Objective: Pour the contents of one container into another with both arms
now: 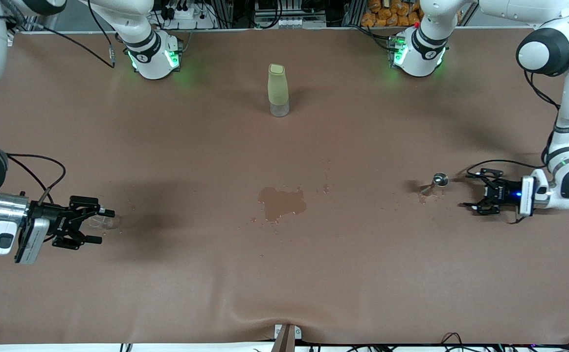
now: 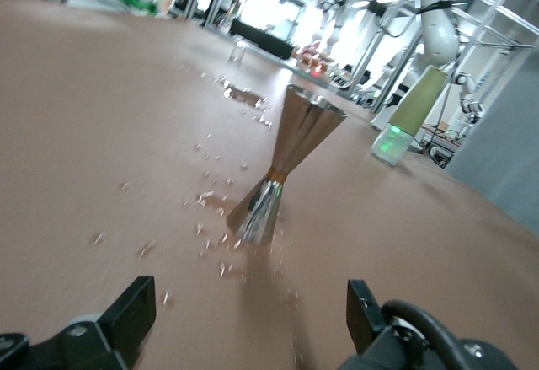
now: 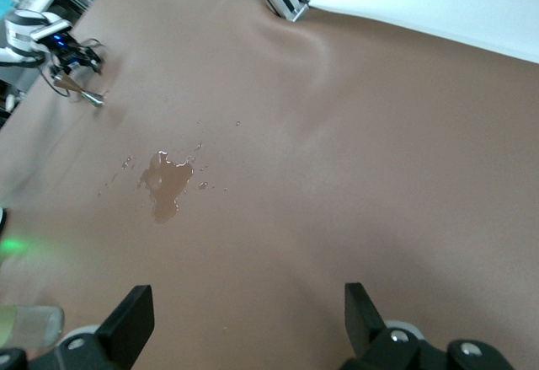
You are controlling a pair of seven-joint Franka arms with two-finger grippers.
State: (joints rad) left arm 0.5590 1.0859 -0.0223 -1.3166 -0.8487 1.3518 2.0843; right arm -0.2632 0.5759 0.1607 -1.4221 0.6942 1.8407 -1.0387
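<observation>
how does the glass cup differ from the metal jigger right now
The glass cup is clear and colourless; the jigger is silvery, opaque and hourglass-shaped. The cup sits on the table below the open right gripper's fingers; the jigger stands free before the open left gripper, among droplets. Both are small.

No legible text, labels, brands or numbers on anything in view.

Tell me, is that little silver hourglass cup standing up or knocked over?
Standing upright. The jigger rests on its lower cone on the wet table, its open mouth facing up, just ahead of the open left gripper.
</observation>
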